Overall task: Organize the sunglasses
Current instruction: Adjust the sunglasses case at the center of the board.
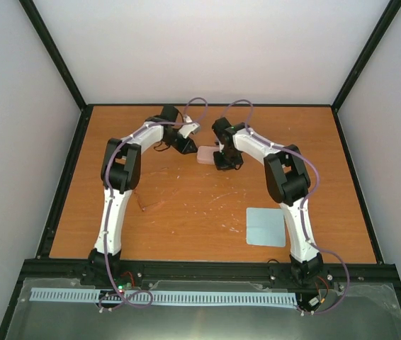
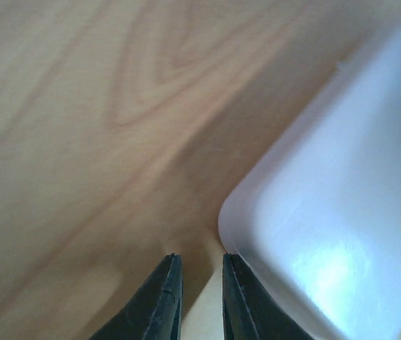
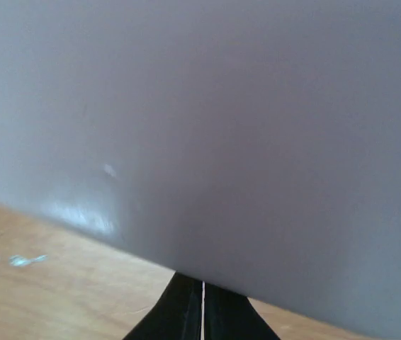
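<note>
Table (image 1: pixel 186 227): sunglasses (image 1: pixel 151 205) far from left claw (image 1: pixel 189 149)

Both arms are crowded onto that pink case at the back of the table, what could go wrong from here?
One: the left fingers seem to pinch only a thin pale edge at a corner of the pink case, so it may slip free. Two: the right fingers are shut, right up against the case's side; a push could skid or tip it. Three: the sunglasses lie close beside the left arm, faint against the wood; a swing back might sweep them.
</note>
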Tool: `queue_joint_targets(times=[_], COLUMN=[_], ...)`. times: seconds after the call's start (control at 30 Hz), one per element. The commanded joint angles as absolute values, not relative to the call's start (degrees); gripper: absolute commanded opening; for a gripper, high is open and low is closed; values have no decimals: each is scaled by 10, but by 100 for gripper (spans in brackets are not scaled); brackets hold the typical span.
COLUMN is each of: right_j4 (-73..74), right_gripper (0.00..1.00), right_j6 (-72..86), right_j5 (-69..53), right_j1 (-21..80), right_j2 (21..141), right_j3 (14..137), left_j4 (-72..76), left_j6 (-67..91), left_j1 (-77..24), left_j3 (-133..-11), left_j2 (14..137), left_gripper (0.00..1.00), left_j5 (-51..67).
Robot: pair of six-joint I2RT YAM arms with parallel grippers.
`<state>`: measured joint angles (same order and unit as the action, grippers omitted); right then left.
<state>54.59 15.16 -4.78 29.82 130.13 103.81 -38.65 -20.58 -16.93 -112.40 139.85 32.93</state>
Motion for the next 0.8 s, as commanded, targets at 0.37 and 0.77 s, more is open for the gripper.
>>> queue_joint_targets(times=[0.37,0.77], right_j4=[568,552], right_gripper=[20,14], right_j6=[183,273], right_j5=[52,-108], right_j1=[240,231], right_j2=[1261,1241], right_j3=[1042,1030], left_j4=[-341,-307], left_j6=[-208,-161], left_j1=[-200,-200], left_j3=[-949,-1068], left_j2=[1281,1337], left_gripper=[20,20], left_j5=[378,260])
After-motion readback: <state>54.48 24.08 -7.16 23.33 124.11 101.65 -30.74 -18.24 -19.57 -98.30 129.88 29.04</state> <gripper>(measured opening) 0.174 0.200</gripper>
